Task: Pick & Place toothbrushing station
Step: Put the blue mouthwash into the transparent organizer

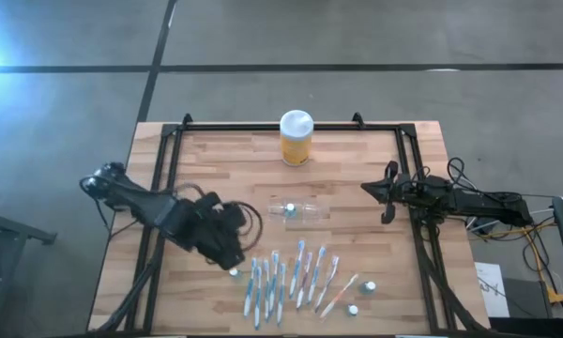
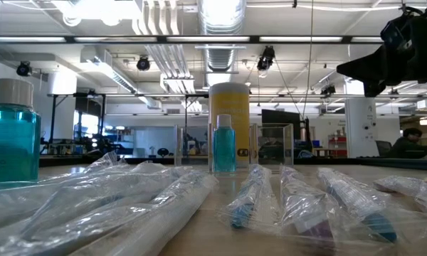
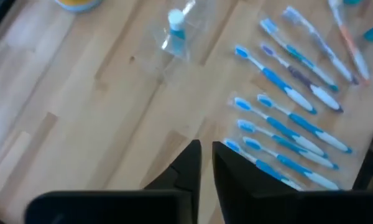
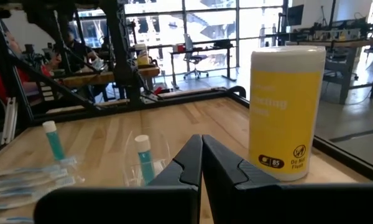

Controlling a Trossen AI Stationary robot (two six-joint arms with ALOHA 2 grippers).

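Tabletop (image 1: 216, 155) of pale wooden planks, framed by black rails, carries everything here. The toothbrushing station (image 1: 300, 211), a low see-through plastic holder with joined cup-like compartments, sits near the middle of the tabletop, and a small blue bottle with a white cap (image 1: 288, 208) stands in its middle compartment. From the left wrist camera the same holder (image 3: 180, 40) shows as a faint clear outline around the bottle, apart from everything else on the wood. Behind it, toward the far rail, stands the yellow jar with a white lid (image 1: 296, 138), well apart from the holder; in the low view the jar (image 2: 229, 117) rises directly behind the bottle.

Nearer the front edge lies a row of plastic-wrapped toothbrushes with blue and white handles (image 1: 281, 277), side by side, with a few small capped bottles (image 1: 360, 296) close to their right end.

The left hand (image 1: 233, 252) hangs over the tabletop just left of the toothbrush row; in its wrist view its two dark fingers (image 3: 188, 165) stand a narrow gap apart, with nothing between them. The right hand (image 1: 387, 192) waits over the right side of the tabletop, its fingers pressed together and empty, well apart from the holder.
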